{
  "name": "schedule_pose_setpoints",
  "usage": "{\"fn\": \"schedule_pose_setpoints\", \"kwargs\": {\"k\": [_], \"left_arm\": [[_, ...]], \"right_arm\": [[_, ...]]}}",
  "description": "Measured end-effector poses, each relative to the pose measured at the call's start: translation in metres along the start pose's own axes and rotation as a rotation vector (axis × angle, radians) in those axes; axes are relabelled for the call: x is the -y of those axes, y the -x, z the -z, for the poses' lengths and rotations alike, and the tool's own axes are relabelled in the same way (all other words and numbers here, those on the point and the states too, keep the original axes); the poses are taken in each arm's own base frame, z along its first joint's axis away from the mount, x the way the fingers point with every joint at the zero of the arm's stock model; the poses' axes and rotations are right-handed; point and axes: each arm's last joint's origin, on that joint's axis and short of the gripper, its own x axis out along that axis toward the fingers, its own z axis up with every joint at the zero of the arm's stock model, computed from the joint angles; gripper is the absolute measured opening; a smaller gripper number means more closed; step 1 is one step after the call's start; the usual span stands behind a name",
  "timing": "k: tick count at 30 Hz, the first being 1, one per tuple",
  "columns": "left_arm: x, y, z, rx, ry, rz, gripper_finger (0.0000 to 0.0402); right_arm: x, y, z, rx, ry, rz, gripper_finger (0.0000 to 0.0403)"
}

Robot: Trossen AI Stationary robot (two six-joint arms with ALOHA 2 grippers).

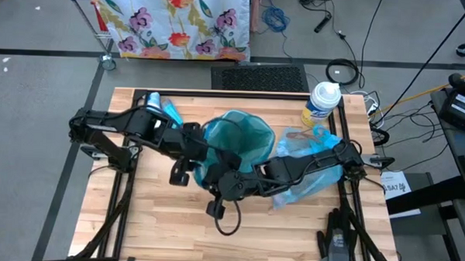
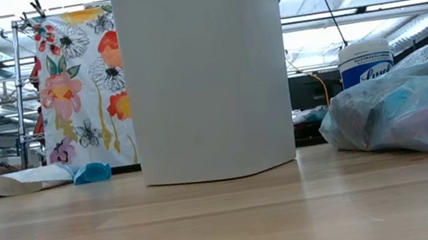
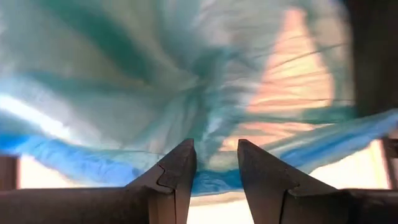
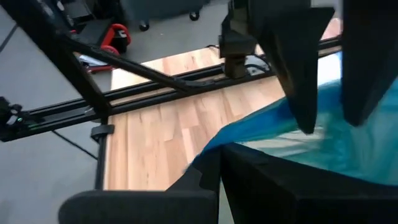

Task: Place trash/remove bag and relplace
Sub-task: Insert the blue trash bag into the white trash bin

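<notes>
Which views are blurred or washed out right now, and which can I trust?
High view: evenly lit and sharp, teal bag and full pale-blue bag clear. Low view: bright ceiling glare behind the white bin. Left wrist view: bag too close, soft and backlit. Right wrist view: near parts dark and blurred.

Left arm (image 1: 132, 127) extended from left edge toward centre, wrist bent down. Left gripper (image 3: 214, 163) fingers parted by a narrow gap. Right arm (image 1: 317, 160) reaching from right toward centre, raised. Right gripper (image 1: 215, 179) just beside the left; fingers closed together in its wrist view.
</notes>
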Motion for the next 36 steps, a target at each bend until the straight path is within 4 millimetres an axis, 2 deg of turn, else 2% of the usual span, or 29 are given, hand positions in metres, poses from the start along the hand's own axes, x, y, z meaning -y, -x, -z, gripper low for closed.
{"fn": "schedule_pose_setpoints", "kwargs": {"k": [4, 10, 13, 18, 21, 28, 36], "left_arm": [[-0.005, 0.0, 0.004, -0.035, 0.03, -0.079, 0.0125], [-0.006, 0.014, 0.012, -0.029, 0.053, -0.09, 0.0125], [-0.006, 0.013, 0.013, -0.039, 0.057, -0.094, 0.0125], [-0.008, 0.012, 0.013, -0.031, 0.057, -0.14, 0.0125], [-0.007, 0.003, 0.012, -0.037, 0.057, -0.139, 0.0125], [-0.006, -0.009, 0.02, 0.005, 0.079, -0.116, 0.0125], [-0.003, -0.028, 0.031, 0.144, 0.13, -0.056, 0.0125]], "right_arm": [[0.004, -0.001, 0.0, -0.016, -0.019, 0.012, 0.0], [0.005, 0.0, 0.003, -0.046, -0.051, 0.022, 0.0], [0.005, 0.002, 0.005, -0.077, -0.078, 0.006, 0.0], [0.004, 0.024, 0.0, -0.057, -0.119, 0.015, 0.0], [0.004, 0.042, -0.003, -0.038, -0.142, 0.036, 0.0], [0.011, 0.075, 0.002, -0.055, -0.207, 0.166, 0.0], [0.023, 0.086, 0.015, -0.187, -0.284, 0.267, 0.0]]}}
